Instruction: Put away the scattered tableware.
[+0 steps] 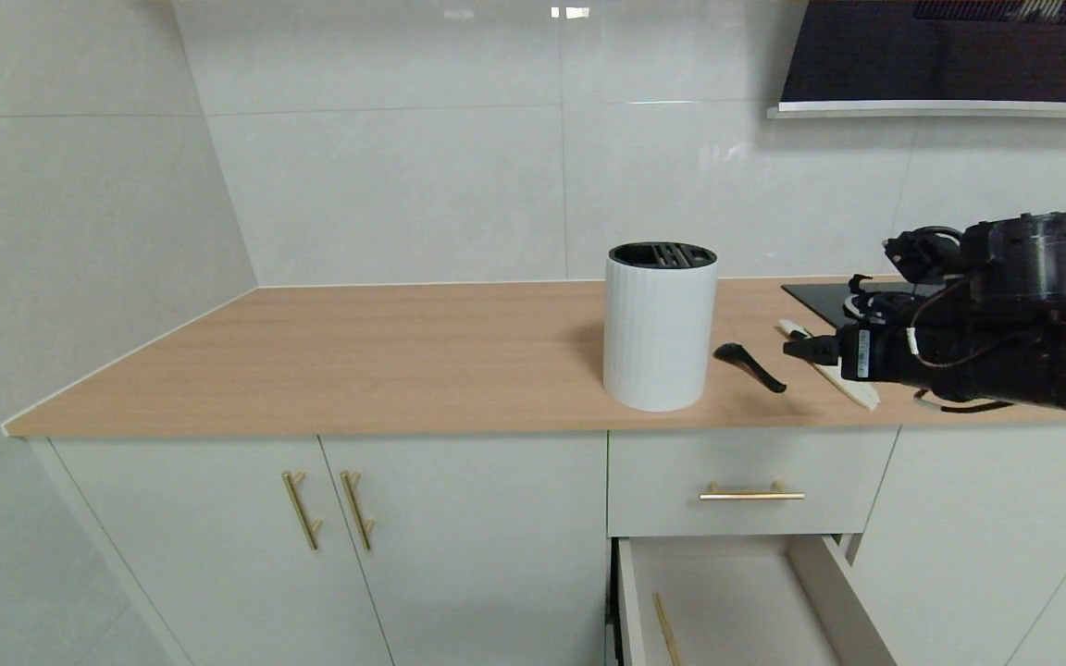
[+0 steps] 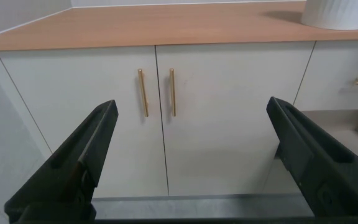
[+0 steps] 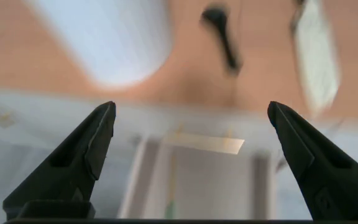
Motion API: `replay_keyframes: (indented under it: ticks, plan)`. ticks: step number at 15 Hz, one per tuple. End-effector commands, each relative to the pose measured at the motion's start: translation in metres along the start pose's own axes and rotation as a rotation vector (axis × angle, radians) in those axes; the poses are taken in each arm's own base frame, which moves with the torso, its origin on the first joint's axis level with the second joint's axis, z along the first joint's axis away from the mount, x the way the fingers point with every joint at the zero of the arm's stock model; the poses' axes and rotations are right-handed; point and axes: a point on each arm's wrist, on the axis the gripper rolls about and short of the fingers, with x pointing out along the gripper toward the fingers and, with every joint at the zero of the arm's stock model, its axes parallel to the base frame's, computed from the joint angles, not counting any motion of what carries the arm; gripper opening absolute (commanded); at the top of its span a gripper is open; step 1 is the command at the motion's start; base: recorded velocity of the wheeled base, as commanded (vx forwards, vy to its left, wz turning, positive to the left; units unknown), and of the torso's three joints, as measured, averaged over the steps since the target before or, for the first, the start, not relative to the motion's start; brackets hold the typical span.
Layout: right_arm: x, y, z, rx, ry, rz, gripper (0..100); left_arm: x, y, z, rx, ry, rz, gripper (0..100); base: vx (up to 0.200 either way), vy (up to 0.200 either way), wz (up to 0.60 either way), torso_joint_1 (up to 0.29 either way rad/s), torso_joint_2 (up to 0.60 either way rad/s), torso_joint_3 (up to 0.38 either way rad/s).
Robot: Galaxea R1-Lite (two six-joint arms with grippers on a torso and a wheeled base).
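Wide wood countertop (image 1: 357, 351) stretching away from the right gripper (image 1: 797, 350), with an open drawer (image 1: 727, 592) below it. Down at the left gripper (image 2: 191, 102), spread wide and holding nothing, 2 white cabinet doors (image 2: 229, 124) straight ahead, under the counter edge. Beyond the right gripper's tips, farthest of 3 items, a white ribbed utensil holder (image 1: 660, 328) with a black slotted top. Closer in, a long white utensil (image 1: 829, 370), then a black spoon (image 1: 750, 363) lying flat just ahead of the tips.

Right gripper likewise parted and empty, poised near the counter's front edge. Judged the approach to a 1st pick, with nothing stowed yet. Next: lowering the tips astride the spoon's handle, closing, lifting toward a holder slot.

Hard to make out: the white utensil's kind, its middle masked by the arm. Holder's inside unseen. Drawer cut off at the frame's foot.
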Motion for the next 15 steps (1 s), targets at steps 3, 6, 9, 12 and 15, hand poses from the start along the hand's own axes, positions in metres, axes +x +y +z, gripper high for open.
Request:
replay_keyframes:
  ticks: [3,6,9,12,15]
  plan:
    - [0.095,-0.054,-0.012,-0.133,0.042,0.055,100,0.0,0.0,0.0,0.0,0.0,0.0,100,0.0,0.0,0.0,0.0,0.0,0.0]
    - [0.117,-0.057,-0.029,-0.163,0.085,0.063,100,0.0,0.0,0.0,0.0,0.0,0.0,100,0.0,0.0,0.0,0.0,0.0,0.0]
    - [0.133,-0.047,-0.045,-0.182,0.125,0.097,100,0.0,0.0,0.0,0.0,0.0,0.0,100,0.0,0.0,0.0,0.0,0.0,0.0]
    - [0.14,-0.043,-0.049,-0.186,0.132,0.107,100,0.0,0.0,0.0,0.0,0.0,0.0,100,0.0,0.0,0.0,0.0,0.0,0.0]
    - [0.147,-0.045,-0.05,-0.185,0.129,0.102,100,0.0,0.0,0.0,0.0,0.0,0.0,100,0.0,0.0,0.0,0.0,0.0,0.0]
